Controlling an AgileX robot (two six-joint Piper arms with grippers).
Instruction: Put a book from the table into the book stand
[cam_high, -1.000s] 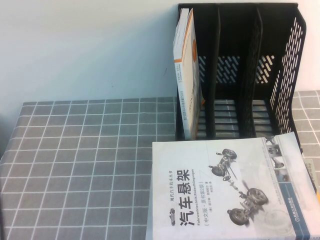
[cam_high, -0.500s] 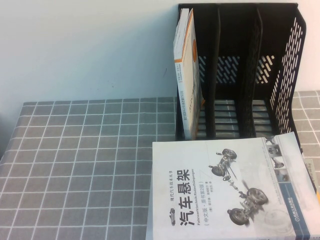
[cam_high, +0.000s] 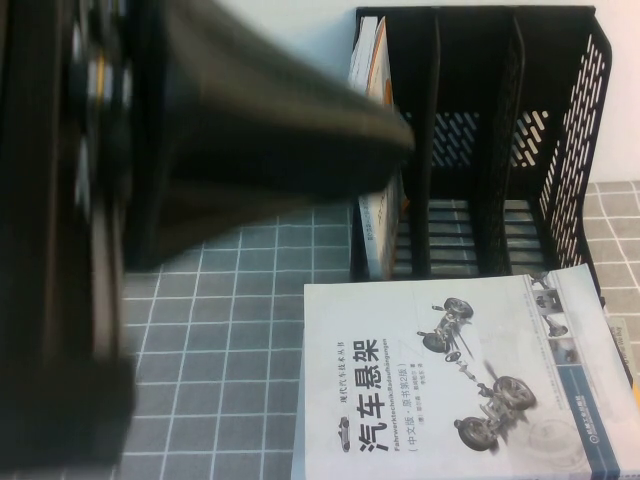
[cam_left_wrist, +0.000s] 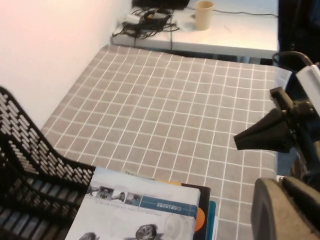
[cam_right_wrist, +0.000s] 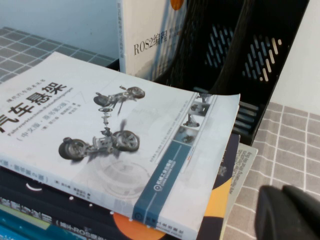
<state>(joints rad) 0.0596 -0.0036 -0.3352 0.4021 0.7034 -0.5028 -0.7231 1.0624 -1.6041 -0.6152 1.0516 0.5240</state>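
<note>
The left side of the high view is mostly a big dark blur, the left arm swung up close to the lens, so it covers that half of the grey checked tablecloth and part of the wall. The left gripper shows in its own wrist view as dark parts at the edge, and I can't tell if the jaws are apart or together; nothing's in it. Next over, the white book lies flat on top of a stack just in front of the black book stand, long axis running left-right, title reading sideways, front cover up. Its near edge is cut off by the frame. One book already stands upright in the stand's leftmost slot. The right gripper is just a dark lump low beside the stack's corner, jaws impossible to make out, touching nothing I can see.
</note>
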